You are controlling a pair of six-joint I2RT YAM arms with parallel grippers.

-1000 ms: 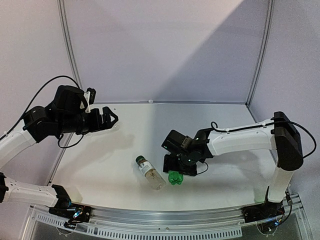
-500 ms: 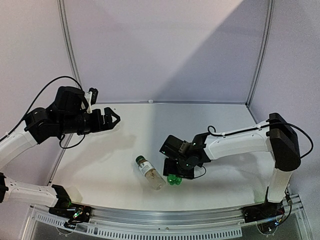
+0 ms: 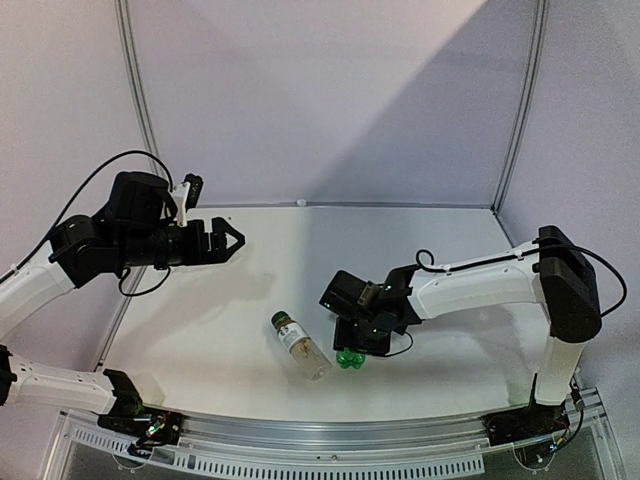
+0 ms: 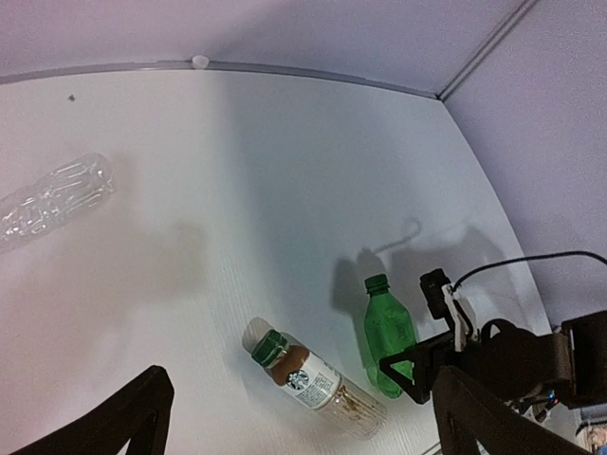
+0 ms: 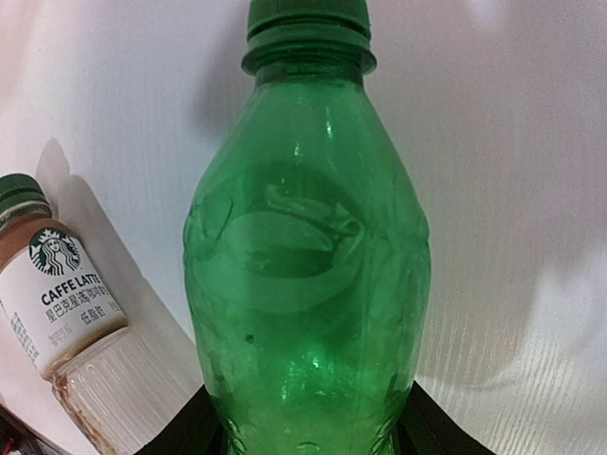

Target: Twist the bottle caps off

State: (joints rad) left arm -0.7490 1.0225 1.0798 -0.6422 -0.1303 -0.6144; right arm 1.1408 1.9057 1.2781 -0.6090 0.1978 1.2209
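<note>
The green bottle [image 5: 308, 265] lies on the table with its dark green cap [image 5: 308, 24] on. My right gripper [image 3: 352, 345] is shut on its lower body, a black finger pressed against each side. Just to its left lies the clear labelled bottle [image 3: 300, 347], white-and-brown label up, its dark green cap [image 4: 268, 347] also on. A clear ribbed bottle [image 4: 52, 199] lies far left in the left wrist view, with its cap end out of frame. My left gripper [image 3: 232, 240] hangs open and empty high over the table's left side.
A small white round thing [image 4: 200, 62] sits at the table's back edge [image 3: 350, 205]. The right arm [image 3: 470, 280] reaches in low from the right. Grey walls close off the back and both sides.
My right gripper has slid down over the green bottle and its jaws have closed onto it. The left gripper has shifted slightly right, still open.
</note>
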